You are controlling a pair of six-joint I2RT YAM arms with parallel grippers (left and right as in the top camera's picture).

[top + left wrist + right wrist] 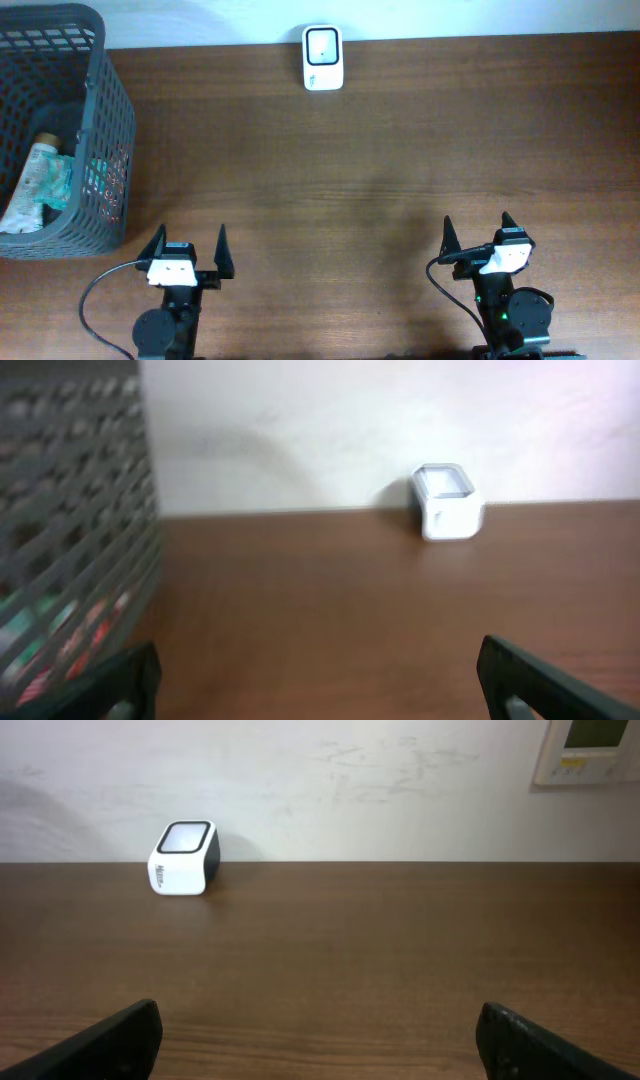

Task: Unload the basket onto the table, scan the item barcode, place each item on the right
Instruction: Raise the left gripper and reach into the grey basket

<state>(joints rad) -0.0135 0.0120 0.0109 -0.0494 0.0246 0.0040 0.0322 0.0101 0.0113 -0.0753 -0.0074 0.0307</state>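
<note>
Left claw point(190, 242): we see it spread, empty.
Right claw point(477, 230): spread, empty.
Scanner point(323, 58): well ahead, between our claws.
Basket point(110, 150): left of Left claw, tube point(40, 180) inside.

A: What sort of place?

B: Looks like a robotics lab staged as a shop checkout.

A: Shown by what?

B: Left arm point(162, 322) and right arm point(514, 310) mounted at the near edge of a wooden table point(380, 150) against a white wall point(350, 780); barcode scanner point(323, 58) at the far edge; grey mesh basket point(105, 110) of packaged goods point(40, 180) far left; control panel point(590, 750) on the wall, far right.
</note>
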